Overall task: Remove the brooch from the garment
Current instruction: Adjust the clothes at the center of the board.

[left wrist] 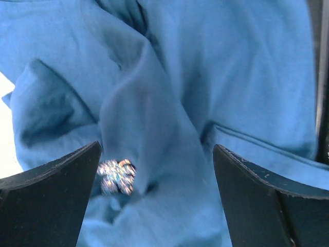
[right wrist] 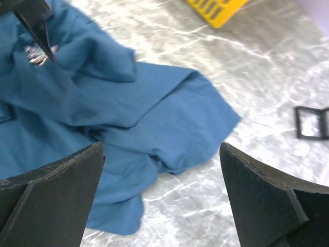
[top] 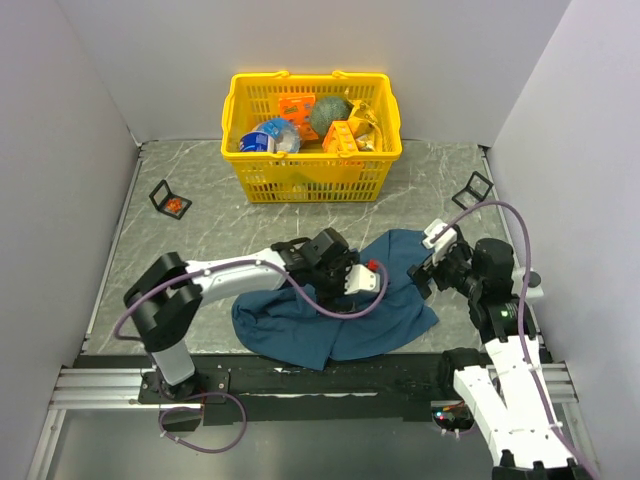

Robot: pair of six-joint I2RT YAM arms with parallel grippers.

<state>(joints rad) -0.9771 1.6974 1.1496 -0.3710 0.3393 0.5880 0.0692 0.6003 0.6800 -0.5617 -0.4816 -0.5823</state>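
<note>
A blue garment (top: pixel 345 310) lies crumpled on the grey marble table. The brooch (top: pixel 372 266) is hidden under my left gripper in the top view. In the left wrist view the brooch (left wrist: pixel 117 176) glitters silver-blue with an orange edge, right beside my left finger (left wrist: pixel 51 200). It also shows in the right wrist view (right wrist: pixel 35 53). My left gripper (left wrist: pixel 157 145) is open just above the cloth, its jaws wide apart, empty. My right gripper (top: pixel 428 258) is open and empty, hovering over the garment's right edge (right wrist: pixel 205 118).
A yellow basket (top: pixel 312 170) with groceries stands at the back centre. A small black frame (top: pixel 168 199) holding an orange item sits at the left. Another black frame (top: pixel 472 189) sits at the right and shows in the right wrist view (right wrist: pixel 311 122). Walls enclose the table.
</note>
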